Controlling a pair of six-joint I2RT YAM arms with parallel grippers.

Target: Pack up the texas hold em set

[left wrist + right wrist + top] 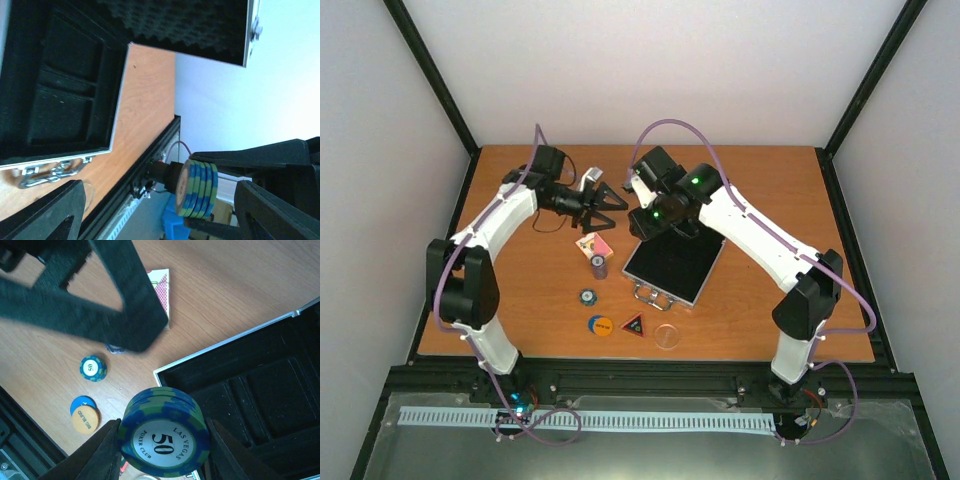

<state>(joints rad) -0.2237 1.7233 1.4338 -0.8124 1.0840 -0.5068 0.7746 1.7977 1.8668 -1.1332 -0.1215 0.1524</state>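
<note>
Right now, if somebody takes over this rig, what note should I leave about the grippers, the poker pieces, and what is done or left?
Left gripper: open, empty, close to the right one.
Right gripper: shut on a stack of blue-green 50 chips, by the open aluminium case.
On the table beside the case: card pack, dark chip stack, loose blue-green chips, orange disc, black-red triangle, clear disc.
Done: case open; visible compartments empty.
Left: pack everything, close the lid.
</note>
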